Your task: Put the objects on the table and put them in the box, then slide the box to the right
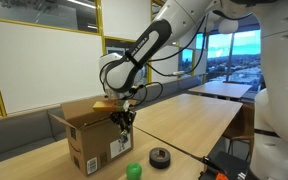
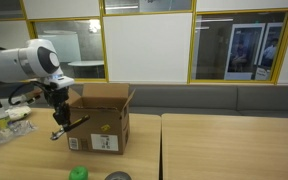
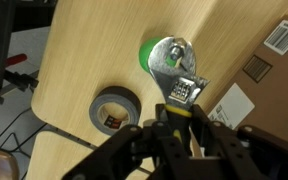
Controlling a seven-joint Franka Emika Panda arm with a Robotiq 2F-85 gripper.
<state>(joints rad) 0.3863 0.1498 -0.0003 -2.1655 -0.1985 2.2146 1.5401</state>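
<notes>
Just beside the box, the gripper clamps a metal-headed tool over the green ball and tape roll, seemingly mid-loading and next needing the box's opening.

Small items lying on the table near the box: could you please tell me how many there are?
2: the green ball and, beside it, the black tape roll; the box may hide others.

green ball, small, bright, resting on table near the box; black tape roll, ring-shaped, lying flat just beside ball, not touching; box brown cardboard, upright on the light wood table, top flaps open, barcode label and black arrow logo on sides
</notes>
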